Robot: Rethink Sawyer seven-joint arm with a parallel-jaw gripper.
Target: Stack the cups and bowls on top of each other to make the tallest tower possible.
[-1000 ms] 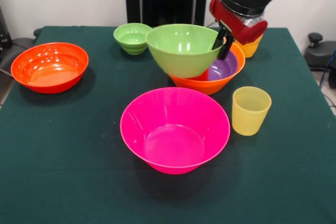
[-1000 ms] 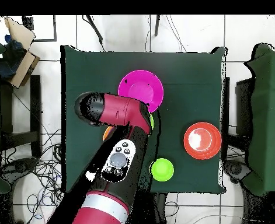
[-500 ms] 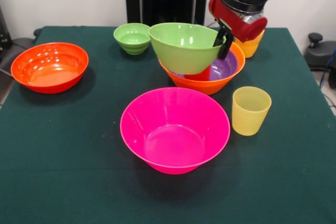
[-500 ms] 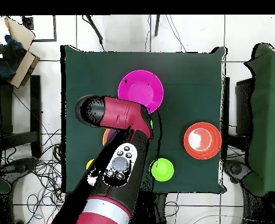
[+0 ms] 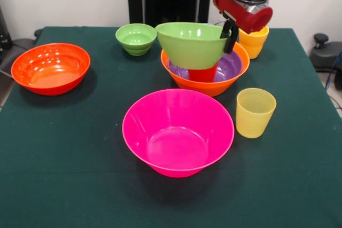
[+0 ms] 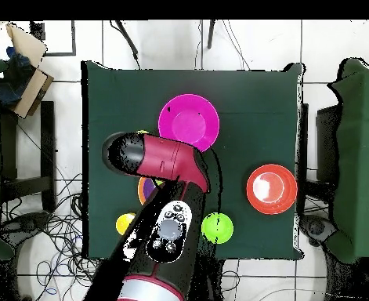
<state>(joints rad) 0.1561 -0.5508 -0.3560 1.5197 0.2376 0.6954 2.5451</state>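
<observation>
1. Gripper [image 5: 228, 36] clamped on right rim of med. green bowl [image 5: 191, 45]; one finger inside rim, one outside.
2. Med. green bowl held in air, tilted, above large orange bowl [image 5: 206, 85] w/ purple bowl [image 5: 231, 67] nested inside.
3. Red-orange cup [image 5: 203, 73] upright inside purple bowl, directly under held bowl; touching or not, can't tell.
4. Yellow cup [image 5: 253, 43] behind orange bowl, just beside it, partly hidden by gripper.
5. Paler yellow cup [image 5: 255, 112] upright on table [image 5: 64, 148], right of large pink bowl [image 5: 178, 132].
6. Pink bowl front-centre, apart from the stack.
7. Small green bowl [image 5: 135, 38] at back, left of held bowl.
8. Red-orange bowl [image 5: 51, 68] far left, well apart from rest.
9. Overhead: arm [image 6: 160, 227] covers most of stack; pink bowl [image 6: 189, 121], red-orange bowl [image 6: 271, 188], small green bowl [image 6: 218, 227] clear.
</observation>
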